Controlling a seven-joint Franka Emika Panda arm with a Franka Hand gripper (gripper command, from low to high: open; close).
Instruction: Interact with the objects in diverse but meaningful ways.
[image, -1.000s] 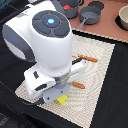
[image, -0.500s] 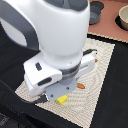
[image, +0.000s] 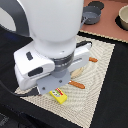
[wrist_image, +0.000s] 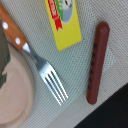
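Exterior view: white arm (image: 50, 40) looming over a woven placemat (image: 102, 65) on the table; yellow packet (image: 59, 95) at the mat's near edge, orange fork handle (image: 76, 84) just beside it, grey pot (image: 91, 17) well apart at the back. Claw hidden, state impossible to tell.

Wrist view: yellow packet (wrist_image: 64, 20) between fork (wrist_image: 42, 67) and brown sausage (wrist_image: 96, 62), all on the mat, none touching. Plate (wrist_image: 15, 92) beside the fork.

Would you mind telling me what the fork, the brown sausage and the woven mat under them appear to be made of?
The fork looks like it has shiny metal tines, given their bright reflections, and an orange handle with pale rivets, wood or plastic. The brown sausage seems to be smooth moulded plastic: even gloss, neat dark slits. The pale woven mat shows a fine mesh weave, likely fabric or vinyl.
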